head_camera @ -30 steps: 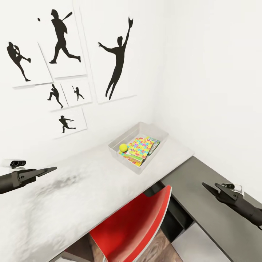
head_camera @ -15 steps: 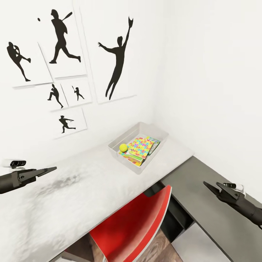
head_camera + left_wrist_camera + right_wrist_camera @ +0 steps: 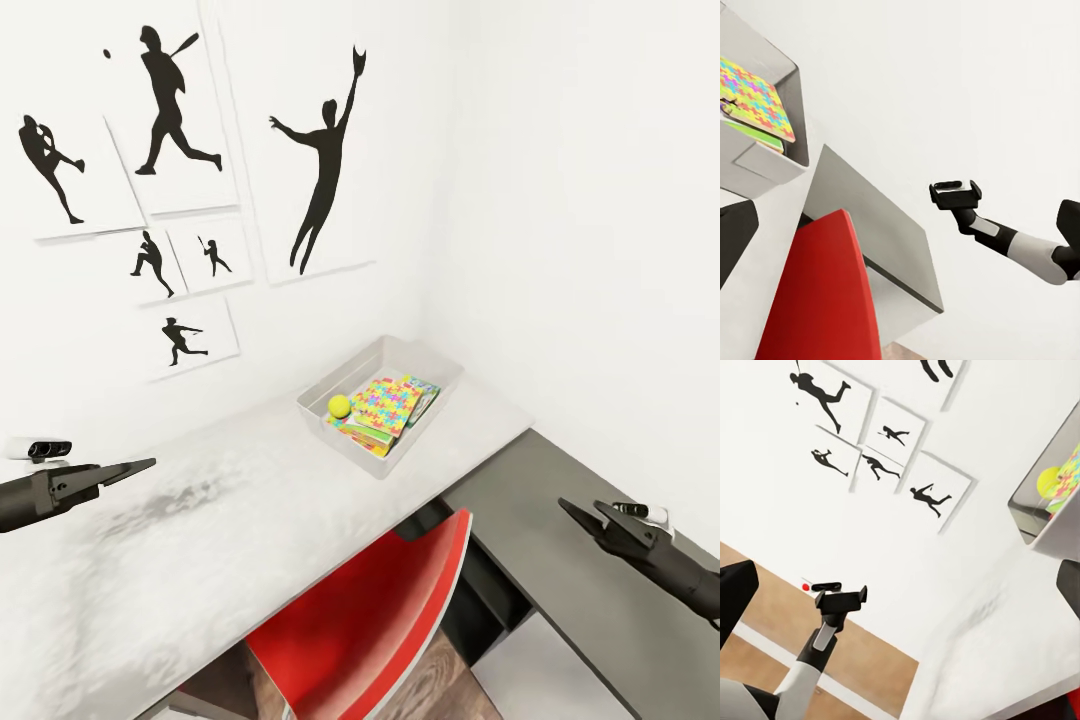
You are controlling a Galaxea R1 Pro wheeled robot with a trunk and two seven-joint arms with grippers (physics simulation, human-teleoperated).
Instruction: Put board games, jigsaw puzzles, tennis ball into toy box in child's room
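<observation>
The toy box (image 3: 440,372) stands on the table (image 3: 230,520) at its far right end, against the wall. Inside it lie the tennis ball (image 3: 339,405), a jigsaw puzzle (image 3: 385,403) on top of a stack, and a green-edged board game (image 3: 426,392) under the puzzle. What sits lower in the stack is hidden. My left gripper (image 3: 145,464) hovers over the table's left part, open and empty, far from the box. My right gripper (image 3: 565,508) hangs over the dark side unit (image 3: 560,570), also open and empty. The left wrist view shows the box wall (image 3: 765,161) and the puzzle (image 3: 754,97).
A red and white chair (image 3: 370,620) is tucked under the table's front edge between my arms. Baseball silhouette wall art (image 3: 320,170) hangs above the table. White walls close the corner behind and to the right of the box.
My right gripper has drawn back very slightly toward the right. Everything else stands as before.
</observation>
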